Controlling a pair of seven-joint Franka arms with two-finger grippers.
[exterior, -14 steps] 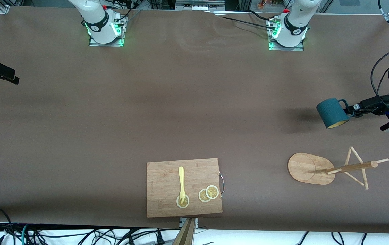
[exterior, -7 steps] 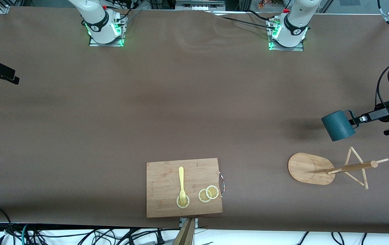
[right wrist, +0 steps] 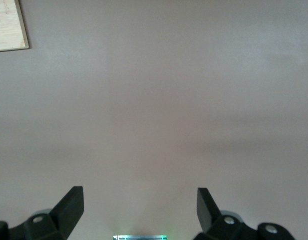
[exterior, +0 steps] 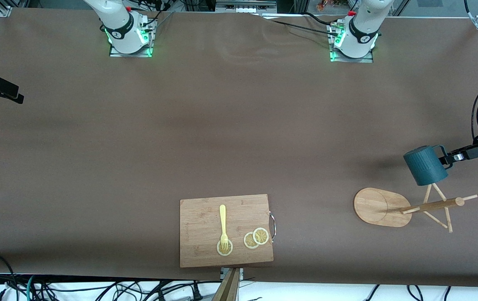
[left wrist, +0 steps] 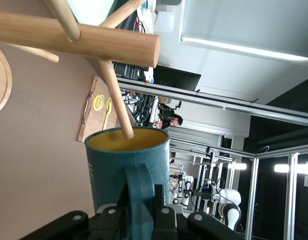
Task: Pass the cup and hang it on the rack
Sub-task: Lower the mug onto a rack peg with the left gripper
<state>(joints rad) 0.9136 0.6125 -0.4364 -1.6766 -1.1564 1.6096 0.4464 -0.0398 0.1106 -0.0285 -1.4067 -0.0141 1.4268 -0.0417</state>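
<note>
My left gripper (exterior: 448, 159) is shut on the loop handle of the dark teal cup (exterior: 425, 165) and holds it in the air over the rack's upper pegs. The bamboo rack (exterior: 429, 206) stands on its oval base (exterior: 372, 205) near the left arm's end of the table. In the left wrist view the handle (left wrist: 140, 192) sits between my fingers (left wrist: 161, 220). There one thin peg (left wrist: 113, 100) reaches the rim of the cup's tan-yellow mouth (left wrist: 126, 141), under the post (left wrist: 83, 40). My right gripper (right wrist: 138, 205) waits open and empty at the right arm's end (exterior: 15, 97).
A rectangular wooden cutting board (exterior: 205, 225) lies near the front edge at mid-table, with a yellow fork (exterior: 223, 225) and lemon slices (exterior: 255, 238) on it. Its corner shows in the right wrist view (right wrist: 8, 25). Cables hang past the table's front edge.
My left gripper has carried the cup toward the front camera and the rack, and turned it so its mouth faces away from the front camera. The right arm has not moved.
</note>
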